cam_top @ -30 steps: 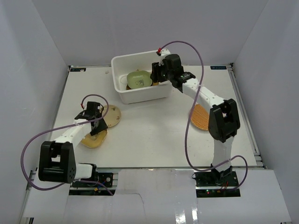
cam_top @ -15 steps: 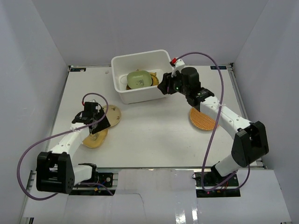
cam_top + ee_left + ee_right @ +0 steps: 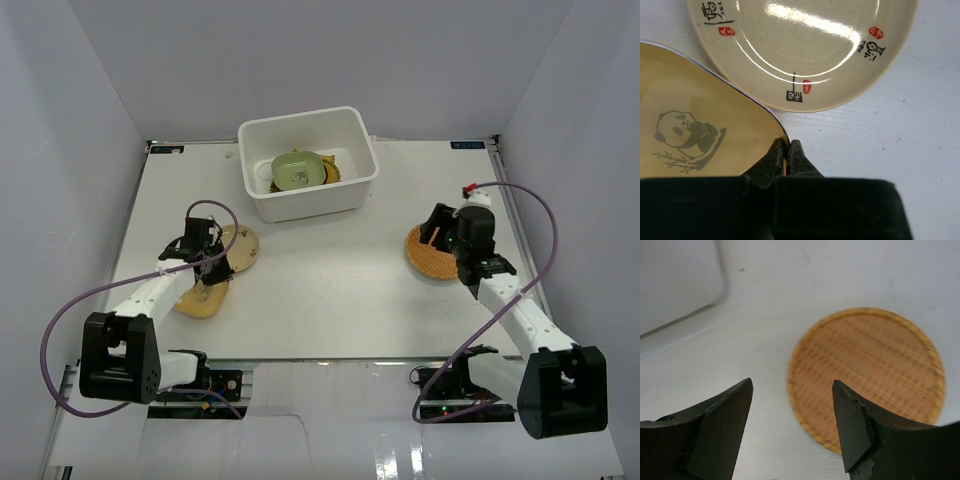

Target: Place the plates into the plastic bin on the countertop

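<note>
The left gripper (image 3: 787,152) was clenched thinly on the rim of the panda plate (image 3: 700,135); so shallow a pinch might let it slip on lifting. The right gripper (image 3: 792,425) hung released above the woven plate (image 3: 867,380), well apart from the plastic bin (image 3: 310,205).

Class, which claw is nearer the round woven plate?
Right. The right claw hovers open at the edge of the woven plate; the left claw is across the table, shut on the panda plate.
</note>
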